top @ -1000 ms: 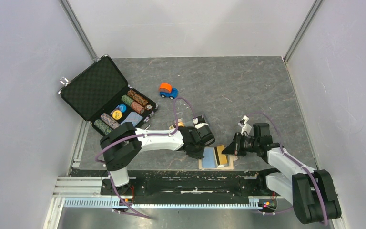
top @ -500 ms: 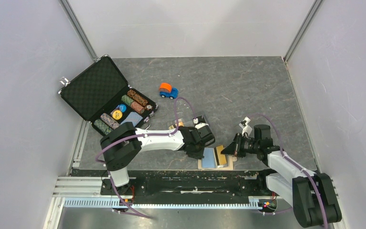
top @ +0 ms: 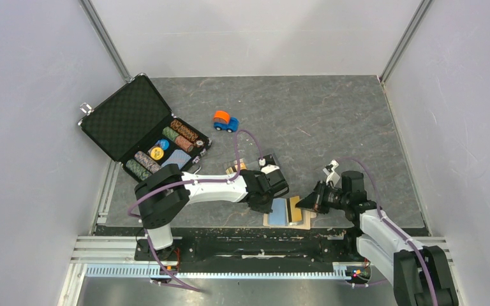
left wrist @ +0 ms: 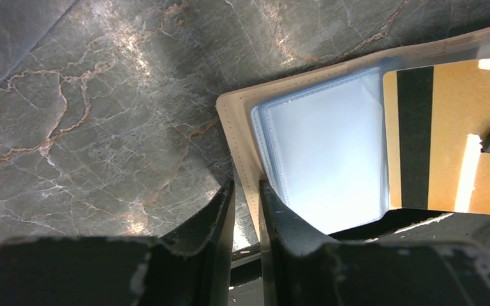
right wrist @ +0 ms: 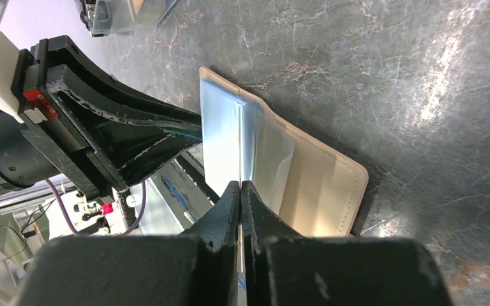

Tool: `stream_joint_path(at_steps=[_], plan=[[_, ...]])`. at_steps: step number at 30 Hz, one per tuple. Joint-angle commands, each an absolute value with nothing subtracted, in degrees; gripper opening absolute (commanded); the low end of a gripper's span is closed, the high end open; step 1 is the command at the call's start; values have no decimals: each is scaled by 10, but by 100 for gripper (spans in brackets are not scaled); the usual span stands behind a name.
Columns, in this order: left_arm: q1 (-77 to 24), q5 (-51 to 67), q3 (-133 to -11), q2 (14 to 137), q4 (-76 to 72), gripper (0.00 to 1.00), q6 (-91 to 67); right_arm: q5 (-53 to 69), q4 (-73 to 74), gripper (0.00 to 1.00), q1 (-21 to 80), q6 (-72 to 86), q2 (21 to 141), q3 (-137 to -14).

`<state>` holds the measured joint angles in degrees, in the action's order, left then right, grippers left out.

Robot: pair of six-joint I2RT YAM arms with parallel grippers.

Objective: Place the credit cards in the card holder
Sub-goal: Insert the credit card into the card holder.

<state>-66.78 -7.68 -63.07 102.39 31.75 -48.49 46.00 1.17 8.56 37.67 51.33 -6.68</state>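
Observation:
The beige card holder (top: 305, 220) lies open at the table's near edge. A light blue card (top: 278, 212) sits in its left half, clear in the left wrist view (left wrist: 322, 153). My left gripper (top: 269, 205) is part open around the holder's left edge (left wrist: 245, 162), which runs between its jaws. My right gripper (top: 307, 204) is shut on the gold card with a black stripe (top: 295, 211) and holds it over the holder's right half (right wrist: 322, 185). That card shows in the left wrist view (left wrist: 446, 134) and edge-on in the right wrist view (right wrist: 240, 153). No black card is in view.
An open black chip briefcase (top: 134, 127) stands at the back left. A small orange and blue toy car (top: 225, 120) sits mid-table. A clear box (top: 241, 166) lies behind the left wrist. The table's front rail (top: 230, 239) runs just below the holder.
My right wrist has turned a little, and the gold card has stayed over the holder. The left gripper has stayed in place.

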Motion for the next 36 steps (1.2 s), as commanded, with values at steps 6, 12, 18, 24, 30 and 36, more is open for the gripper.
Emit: stream_joint_path(at_steps=[6, 12, 18, 24, 30, 36], plan=[[-675, -109, -622, 1049, 374, 24, -475, 428, 14, 0, 88, 394, 493, -51], [-676, -107, -625, 1052, 374, 23, -475, 419, 5, 0, 88, 391, 496, -33], [-679, -105, -628, 1057, 374, 22, -475, 436, -57, 0, 88, 429, 494, -11], [-681, -104, -630, 1061, 374, 21, -476, 438, -92, 0, 88, 450, 498, 18], [-681, -104, -631, 1062, 374, 21, -476, 440, -120, 0, 89, 466, 502, 36], [-682, -102, -633, 1063, 374, 21, -476, 438, -125, 0, 89, 464, 506, 45]])
